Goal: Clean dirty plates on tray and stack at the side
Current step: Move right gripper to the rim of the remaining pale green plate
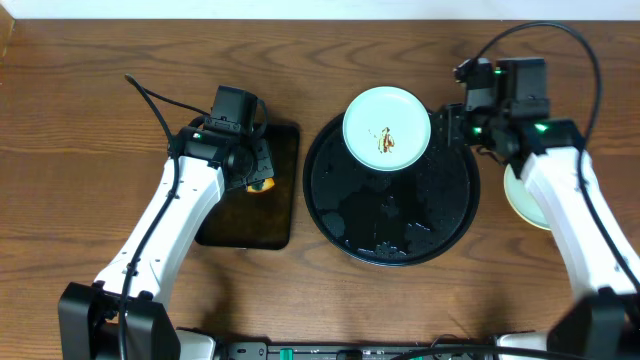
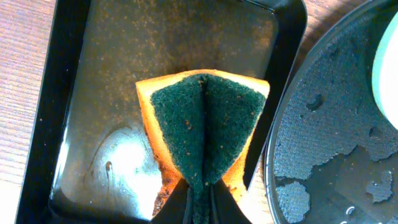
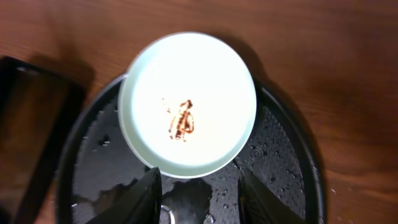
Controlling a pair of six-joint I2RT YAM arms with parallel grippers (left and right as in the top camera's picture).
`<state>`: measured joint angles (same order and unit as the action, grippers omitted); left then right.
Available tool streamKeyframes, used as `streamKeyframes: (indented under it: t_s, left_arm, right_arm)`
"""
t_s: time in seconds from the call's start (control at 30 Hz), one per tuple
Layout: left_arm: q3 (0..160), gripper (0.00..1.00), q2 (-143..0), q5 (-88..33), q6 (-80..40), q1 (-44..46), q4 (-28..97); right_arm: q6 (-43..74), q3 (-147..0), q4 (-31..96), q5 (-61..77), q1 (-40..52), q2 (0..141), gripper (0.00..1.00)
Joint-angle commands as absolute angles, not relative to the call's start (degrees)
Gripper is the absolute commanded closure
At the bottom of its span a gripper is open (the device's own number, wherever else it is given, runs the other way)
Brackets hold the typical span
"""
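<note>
left gripper pinching folded sponge | right gripper open | plate flat (smear up)

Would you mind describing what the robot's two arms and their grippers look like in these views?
The left arm and right arm have smooth white links with black joints and black wrist housings. A thin black cable loops from each wrist, and small green lights glow near the wrists. The left gripper and right gripper have dark, tapered fingers.
</note>
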<state>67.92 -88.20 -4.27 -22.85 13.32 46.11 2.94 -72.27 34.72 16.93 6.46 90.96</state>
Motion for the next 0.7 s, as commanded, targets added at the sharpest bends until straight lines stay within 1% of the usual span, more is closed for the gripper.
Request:
streamKeyframes:
  t_s: [0.0, 0.1, 0.33, 0.4, 0.53, 0.67]
  left_arm:
    - [67.7, 0.92, -88.53, -3.55, -22.52, 13.19, 46.24]
    - [67.7, 0.92, -88.53, -3.55, -22.52, 13.19, 46.24]
    - [67.7, 0.92, -88.53, -3.55, -22.52, 13.19, 46.26]
    - [67.7, 0.92, -88.53, -3.57, -22.52, 13.19, 46.24]
    - [67.7, 0.92, -88.53, -3.57, -22.52, 13.19, 46.26]
    - [67.7, 0.92, -88.53, -3.57, -22.52, 13.19, 46.28]
  right_arm:
    - [2.94, -72.64, 33.34, 15.64, 7.94, 95.7, 0.6]
    - [4.91, -72.64, 30.59, 15.49, 8.01, 99.37, 0.63]
    - [10.22, -72.64, 23.31, 14.44, 7.9, 106.08, 0.6]
    - [11.22, -72.64, 22.57, 14.37, 7.92, 107.81, 0.6]
    - [12.47, -72.64, 22.52, 12.73, 7.92, 110.89, 0.63]
    - [13.32, -72.64, 22.5, 10.92, 7.9, 112.6, 0.62]
